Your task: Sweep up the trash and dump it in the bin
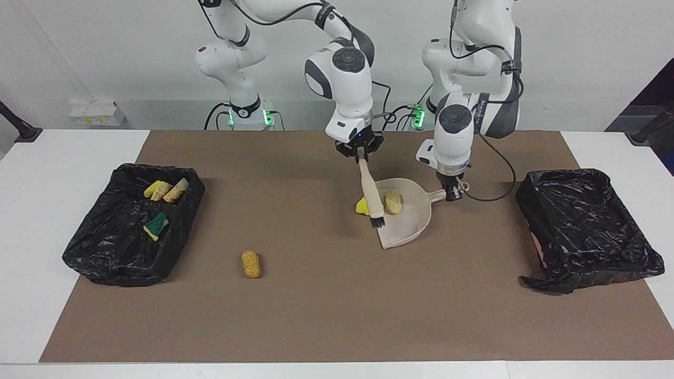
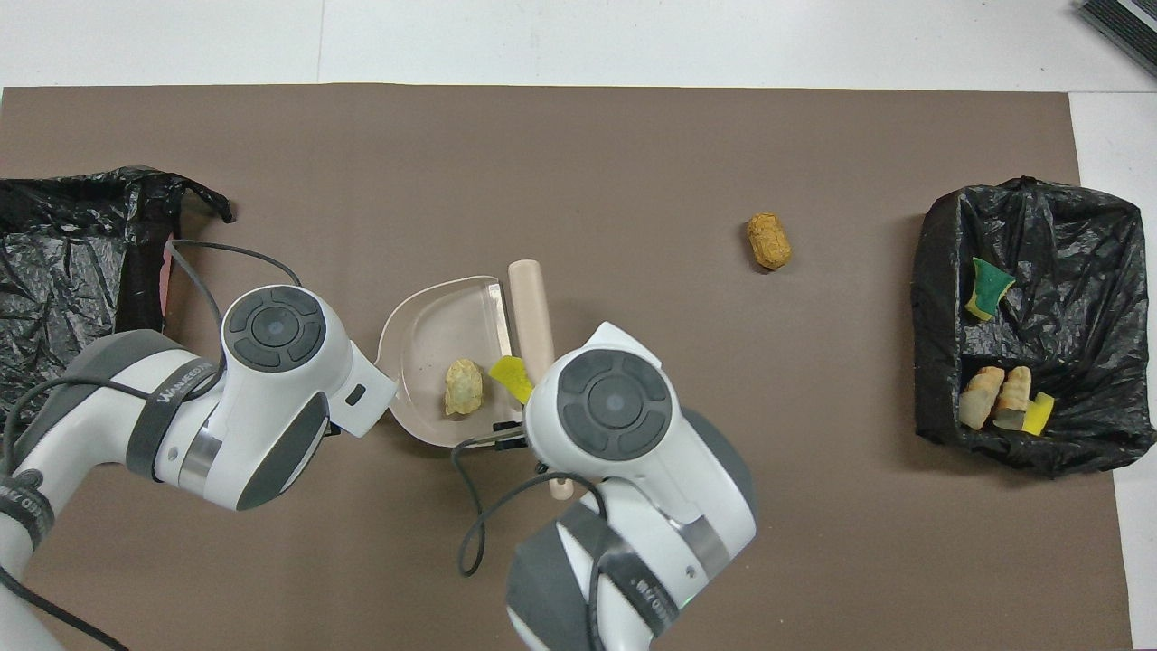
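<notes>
Right tool (image 1: 359, 152) pinches the top of the brush (image 1: 370, 195) handle, fingertips pressed on it, and hangs over the mat just beside the dustpan (image 1: 416, 223) mouth. Left tool (image 1: 454, 193) is clamped on the dustpan handle, holding the pan flat on the surface.

Trash: one tan lump (image 1: 392, 202) sits inside the dustpan. A yellow sponge chunk (image 1: 362, 206) lies at the pan's open lip, toward the right arm's end, touching or nearly touching the brush; can't tell if it's partly on the lip. Orange bread-like lump (image 1: 251, 264) lies alone on the mat, well apart, farther from the robots and toward the right arm's end. More scraps already sit in the bin (image 1: 95, 247) at the right arm's end; the other bin (image 1: 621, 263), at the left arm's end, looks empty.

Key relation: the brush's long axis slants from the tool down to bristles along the pan lip, with the sponge chunk on the pan side of the brush. The brush likely has to stay on the chunk's outer side and push it toward the pan. Right arm is the nearer one for that.
</notes>
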`<state>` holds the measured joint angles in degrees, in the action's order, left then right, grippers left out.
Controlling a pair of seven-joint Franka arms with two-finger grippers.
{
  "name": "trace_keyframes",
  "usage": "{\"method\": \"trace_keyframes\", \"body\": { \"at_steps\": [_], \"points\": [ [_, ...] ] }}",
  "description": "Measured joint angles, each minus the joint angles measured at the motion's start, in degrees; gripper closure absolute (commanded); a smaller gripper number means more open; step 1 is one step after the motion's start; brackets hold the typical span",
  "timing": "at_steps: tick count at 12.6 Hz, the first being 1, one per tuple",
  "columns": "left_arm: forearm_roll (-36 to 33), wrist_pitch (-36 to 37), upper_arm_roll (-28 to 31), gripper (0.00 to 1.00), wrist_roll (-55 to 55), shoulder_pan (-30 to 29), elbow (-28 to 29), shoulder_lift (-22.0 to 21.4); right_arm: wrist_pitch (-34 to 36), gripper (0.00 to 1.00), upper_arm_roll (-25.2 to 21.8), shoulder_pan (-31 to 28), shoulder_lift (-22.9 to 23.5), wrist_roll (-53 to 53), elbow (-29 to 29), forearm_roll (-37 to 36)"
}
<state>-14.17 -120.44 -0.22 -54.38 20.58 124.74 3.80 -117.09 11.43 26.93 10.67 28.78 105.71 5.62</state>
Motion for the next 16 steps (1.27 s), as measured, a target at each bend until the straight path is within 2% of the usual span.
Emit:
{"method": "trace_keyframes", "body": {
  "at_steps": [5,8,12,14,16],
  "points": [
    [0.0,0.2,0.0,1.0,1.7,0.0,0.0,0.0,4.0,1.0,-0.3,-13.3,3.9,-9.4,-2.9,-7.6],
    [0.0,0.3,0.0,1.0,2.1,0.0,0.0,0.0,9.5,1.0,-0.4,-18.0,6.1,-10.0,-6.7,-13.8],
    [0.0,0.3,-0.1,1.0,2.2,0.0,0.0,0.0,10.5,1.0,-0.5,-26.6,8.5,-18.0,-8.5,-19.2],
    [0.0,0.9,-0.2,1.0,3.9,0.1,0.0,0.0,10.5,1.0,-0.5,-29.1,9.2,-21.5,-8.6,-20.6],
    [0.0,1.3,-0.4,1.0,5.5,0.1,0.0,-0.1,10.5,1.0,-0.2,-29.2,9.9,-22.0,-8.5,-20.6]
  ]
}}
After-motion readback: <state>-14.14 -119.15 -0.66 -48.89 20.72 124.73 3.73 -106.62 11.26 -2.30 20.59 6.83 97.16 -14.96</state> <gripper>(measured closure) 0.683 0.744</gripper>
